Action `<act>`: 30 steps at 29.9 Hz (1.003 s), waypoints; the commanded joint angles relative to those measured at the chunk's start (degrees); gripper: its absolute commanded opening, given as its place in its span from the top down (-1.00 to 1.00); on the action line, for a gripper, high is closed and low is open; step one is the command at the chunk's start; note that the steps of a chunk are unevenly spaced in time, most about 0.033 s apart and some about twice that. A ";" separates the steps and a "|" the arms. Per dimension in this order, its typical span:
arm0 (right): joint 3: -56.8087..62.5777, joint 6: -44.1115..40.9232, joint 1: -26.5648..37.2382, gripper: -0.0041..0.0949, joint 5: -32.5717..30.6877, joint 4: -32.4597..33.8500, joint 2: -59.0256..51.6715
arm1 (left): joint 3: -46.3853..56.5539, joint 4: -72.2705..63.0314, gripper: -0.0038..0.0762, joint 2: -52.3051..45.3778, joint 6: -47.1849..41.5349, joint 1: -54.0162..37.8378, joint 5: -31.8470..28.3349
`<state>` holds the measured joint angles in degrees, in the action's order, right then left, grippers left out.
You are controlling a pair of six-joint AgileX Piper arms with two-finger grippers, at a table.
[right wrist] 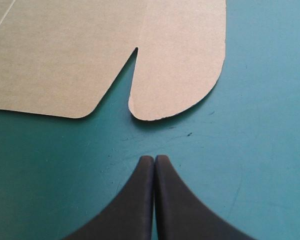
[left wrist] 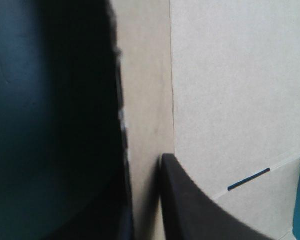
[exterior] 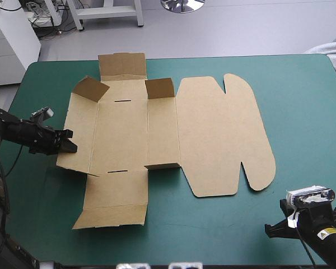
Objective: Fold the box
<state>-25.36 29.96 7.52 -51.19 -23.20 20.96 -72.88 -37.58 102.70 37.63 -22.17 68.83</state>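
Brown box here, and it's pretty much one flat cut sheet lying across the middle of the teal-green cover. The big lid panel with its rounded ears is out toward the right side. Among the bits standing up are two small corner flaps at the far side, one on each side of the base panel, both tipped up off the sheet. The long end flaps at the far and near sides are bent up at their outer strips.

The left gripper sits right at the box's left edge, toward the near end of the left wall panel. From its own wrist camera, the black fingers are all but together with a strip of the board running between them, so it's closing on that edge. I can't really tell if the edge is lifted off the cover or not. One thin slot in the base panel shows just past the finger.

The right gripper is well apart from all that, down by the near right corner of the table. Its fingers are pressed together into one point with nothing in them. It's over bare cover, pointing at the rounded lid ear and stopping short of it without touching.
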 commanded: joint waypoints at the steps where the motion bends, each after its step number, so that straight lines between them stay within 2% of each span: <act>1: -1.45 0.21 0.03 0.96 3.09 -1.32 0.56 | -1.56 -2.57 0.92 -2.42 -0.99 0.31 5.50; 7: -1.45 0.21 0.03 0.96 3.09 -1.32 0.56 | -1.56 -2.44 0.92 -1.58 -2.49 0.85 5.50; 10: -1.45 0.21 0.03 0.96 3.09 -1.32 0.56 | -1.56 -2.31 0.92 -1.25 1.96 2.44 4.52; 12: -1.45 0.21 0.03 0.96 3.09 -1.32 0.56 | -1.56 -2.22 0.92 -1.25 4.33 4.06 2.20; 15: -1.45 0.21 0.03 0.96 3.09 -1.32 0.56 | -1.56 -1.96 0.92 -1.05 -0.84 5.58 -2.58; 23: -1.45 0.21 0.03 0.96 3.09 -1.32 0.56 | -2.80 1.06 0.91 -0.36 -0.92 6.58 1.60; 30: -1.45 0.21 0.03 0.96 3.09 -1.32 0.56 | -7.65 3.24 0.92 -4.43 0.60 10.07 0.27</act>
<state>-25.36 29.96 7.52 -51.19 -23.20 20.96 -76.76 -33.17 102.81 37.10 -13.93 68.15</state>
